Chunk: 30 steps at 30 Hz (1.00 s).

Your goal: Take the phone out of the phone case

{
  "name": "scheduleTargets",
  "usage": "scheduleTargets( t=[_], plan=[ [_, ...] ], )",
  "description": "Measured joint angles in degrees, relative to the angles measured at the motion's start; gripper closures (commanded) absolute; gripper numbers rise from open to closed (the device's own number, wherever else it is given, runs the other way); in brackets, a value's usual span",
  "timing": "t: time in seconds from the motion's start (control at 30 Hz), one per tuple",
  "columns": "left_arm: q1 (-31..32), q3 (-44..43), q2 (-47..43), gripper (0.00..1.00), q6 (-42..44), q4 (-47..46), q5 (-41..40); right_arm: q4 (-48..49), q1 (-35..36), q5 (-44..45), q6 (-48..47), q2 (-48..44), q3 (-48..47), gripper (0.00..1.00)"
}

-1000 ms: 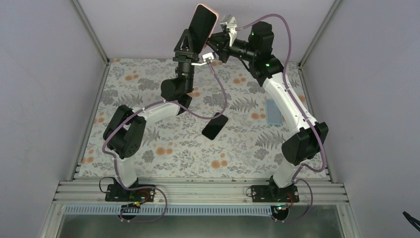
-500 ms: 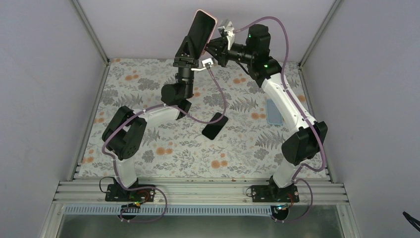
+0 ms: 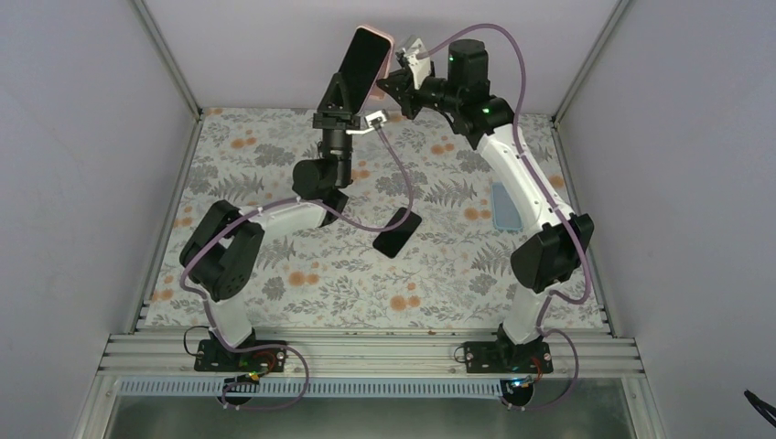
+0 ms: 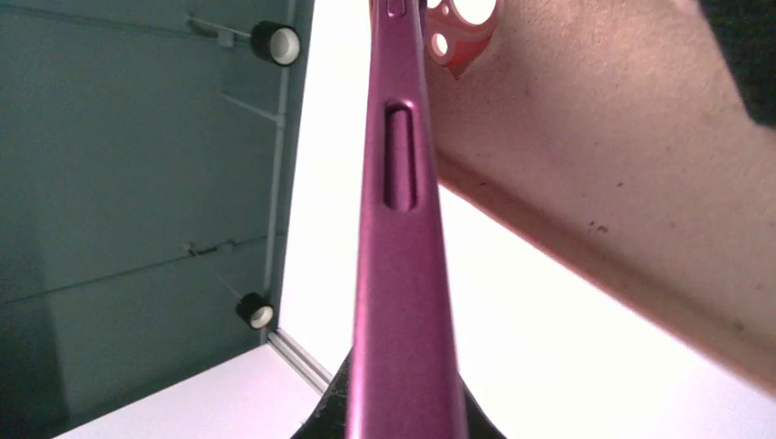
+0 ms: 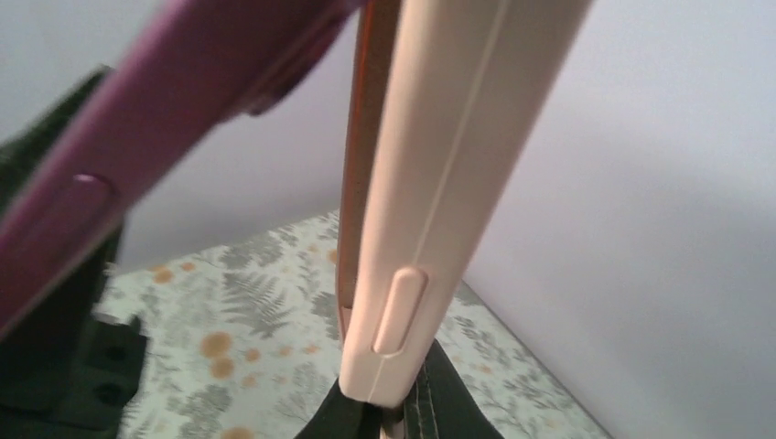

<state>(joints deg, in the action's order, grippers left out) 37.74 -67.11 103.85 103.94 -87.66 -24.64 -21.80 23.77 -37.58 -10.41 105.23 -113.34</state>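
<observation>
**Phone levered out of case, held high at the far side**

My left pincer (image 3: pixel 340 87) is clamped on the phone's (image 3: pixel 359 62) lower end. Its long axis is steep, with the top pointing up and far-right. My right pincer (image 3: pixel 397 78) grips the pale phone case (image 5: pixel 439 183) just right of it. The two are close near the top and splayed apart lower down. Versus a second ago: my left jaws have closed in and the phone has shifted left.

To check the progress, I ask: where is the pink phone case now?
Top view: the pink phone case hangs above the far edge of the table, clamped in the right gripper, just right of the phone held by the left gripper.
</observation>
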Motion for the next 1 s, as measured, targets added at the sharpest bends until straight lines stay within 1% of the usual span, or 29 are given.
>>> scheduleTargets(
  t=[0.13,0.2,0.27,0.33,0.47,0.57,0.67,0.77,0.9,1.0],
  plan=[
    [0.0,3.58,-3.54,0.98,-0.33,3.56,-1.25,-2.58,0.04,7.28,-5.33,0.0,-0.17,0.97],
    [-0.2,7.3,-6.29,0.98,-0.22,5.33,-0.98,-2.99,-0.55,9.62,-7.54,-0.17,0.9,0.97],
    [-0.98,12.81,-10.05,0.98,0.13,8.44,0.48,-3.8,-1.68,11.13,-10.23,-0.52,3.3,0.97],
    [-3.06,18.45,-13.55,0.98,0.28,10.03,0.98,-6.69,-3.56,13.6,-12.39,-0.7,5.84,0.97],
    [-11.13,28.94,-22.4,0.98,0.39,12.94,0.66,-14.03,-9.35,17.25,-16.31,-0.7,11.06,0.97],
    [-15.52,37.05,-28.55,0.98,0.39,14.01,0.48,-19.58,-13.03,17.55,-18.53,-0.7,13.03,0.97],
    [-17.84,45.09,-31.63,0.98,0.42,14.78,0.44,-25.22,-14.71,16.83,-20.17,-0.7,13.68,0.97],
    [-18.4,52.52,-32.54,0.98,0.24,18.29,-0.22,-29.51,-14.6,15.13,-21.31,-0.7,16.09,0.97],
    [-18.12,58.49,-33.07,0.98,-1.44,23.8,-0.68,-32.22,-14.38,15.1,-21.49,-0.59,22.6,0.97],
    [-17.57,61.57,-33.11,0.98,-3.5,27.58,-0.85,-33.16,-14.58,15.47,-21.42,0.7,25.22,0.97]
  ],
)
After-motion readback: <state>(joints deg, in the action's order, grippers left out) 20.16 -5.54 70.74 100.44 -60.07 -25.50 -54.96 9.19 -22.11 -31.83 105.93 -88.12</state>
